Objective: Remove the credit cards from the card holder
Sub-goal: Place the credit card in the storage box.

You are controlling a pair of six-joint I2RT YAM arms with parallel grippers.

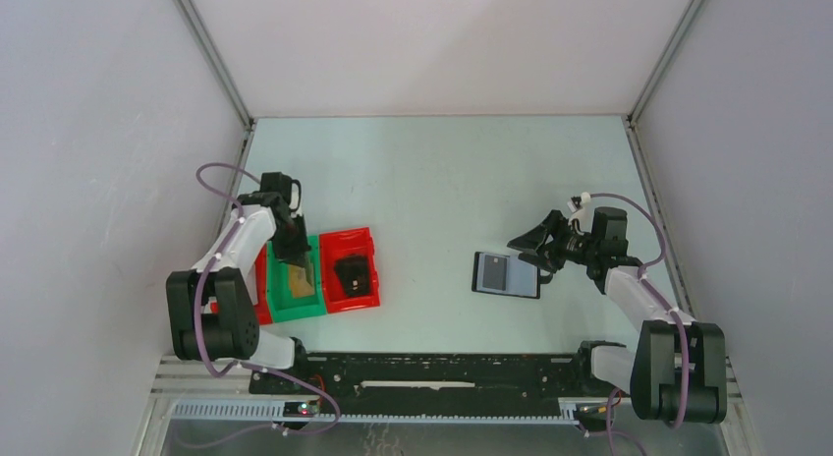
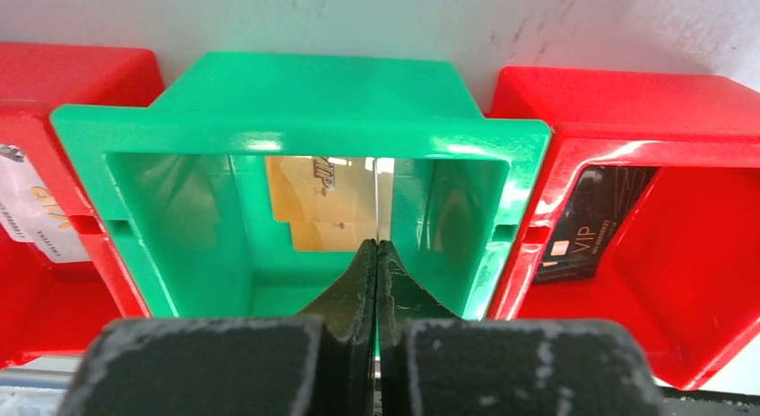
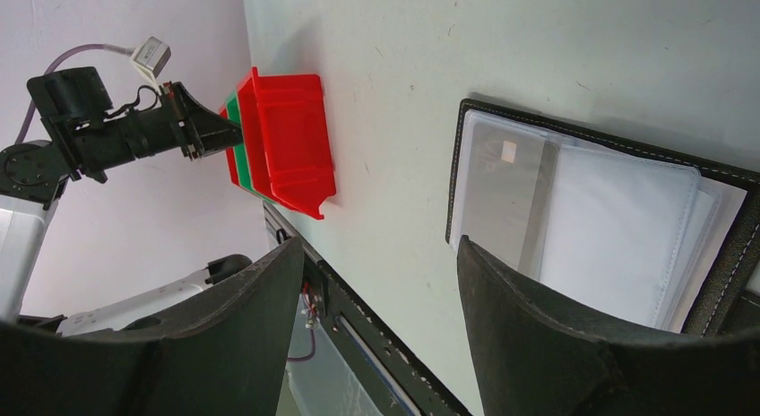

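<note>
The black card holder [image 1: 506, 274] lies open on the table right of centre. In the right wrist view its clear sleeves [image 3: 627, 219] show, with a pale grey card [image 3: 506, 192] in the left sleeve. My right gripper [image 1: 527, 250] is open and empty at the holder's right edge, with its jaws [image 3: 381, 250] spread wide just above it. My left gripper [image 1: 293, 248] hangs over the green tray [image 2: 296, 120] and is shut [image 2: 376, 247] on a thin card [image 2: 384, 201] seen edge-on. A tan card [image 2: 314, 205] lies inside that tray.
A red tray [image 2: 627, 102] to the right of the green one holds a black VIP card [image 2: 587, 223]. Another red tray [image 2: 72, 75] to its left holds a white card [image 2: 40, 214]. Enclosure walls stand on the left, right and far sides. The arm-base rail [image 1: 442, 372] runs along the near edge.
</note>
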